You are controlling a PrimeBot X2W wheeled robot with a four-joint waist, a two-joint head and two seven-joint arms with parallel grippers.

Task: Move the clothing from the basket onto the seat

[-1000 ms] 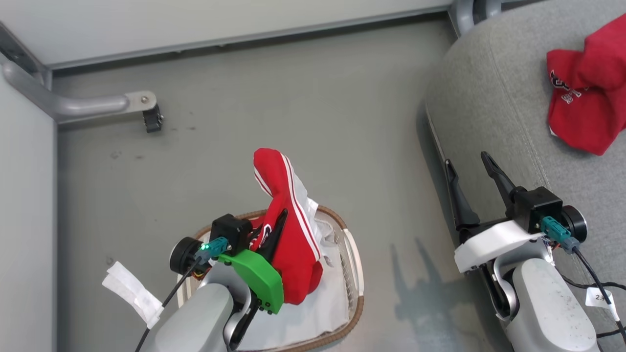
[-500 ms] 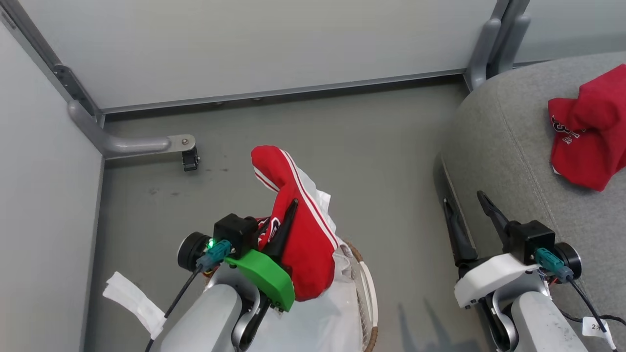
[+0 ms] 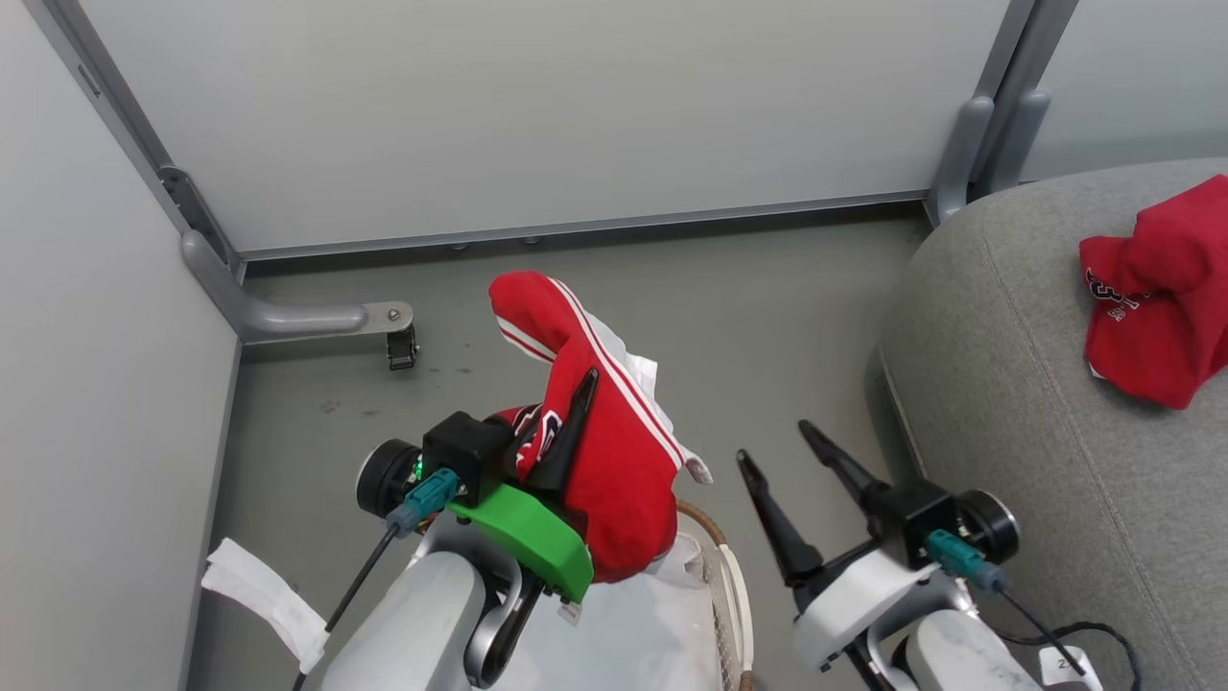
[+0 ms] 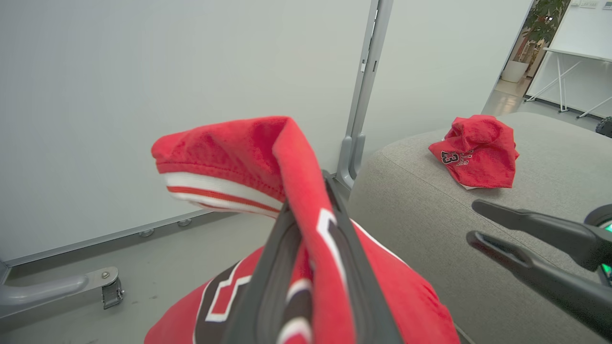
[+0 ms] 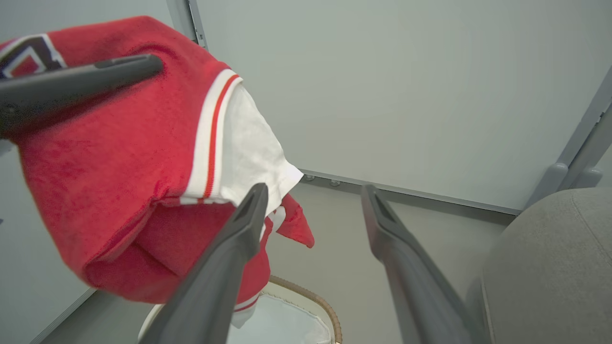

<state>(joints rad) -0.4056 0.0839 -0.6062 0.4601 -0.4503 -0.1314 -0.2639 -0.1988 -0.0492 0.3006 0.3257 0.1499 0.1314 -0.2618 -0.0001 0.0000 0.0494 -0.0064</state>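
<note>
The biggest change is the view itself: the head camera has tipped up, so more of the pale wall shows and everything has slid down the picture. That is no move of the things. The large grey fabric-upholstered sofa (image 3: 1007, 403) sits at the right. The oval white plastic laundry basket with its brown woven rim (image 3: 726, 561) has dropped to the bottom edge, and its white fabric liner (image 3: 652, 633) looks bare.

One crumpled red jersey garment (image 3: 1151, 307) already lies on the sofa cushion. The other red garment with white trim stripes (image 3: 614, 461) is clamped in the left gripper (image 3: 580, 393) and now hangs above the basket rim rather than down inside it. It is draped over the shut fingers. So the lift out looks done, and what remains is the carry across to the sofa.

The right gripper (image 3: 772, 441) has come off the sofa's edge. It now stands between basket and sofa with its jaws spread wide, holding nothing.

In the left wrist view the garment on the sofa shows a black "3" outlined in white under a few letters, perhaps "LS" – folds hide the rest. The held garment shows a black diamond edged in white. A small white tag (image 3: 1065, 662) on the right arm's cable carries a "2"; the rest of it is cut off.
</note>
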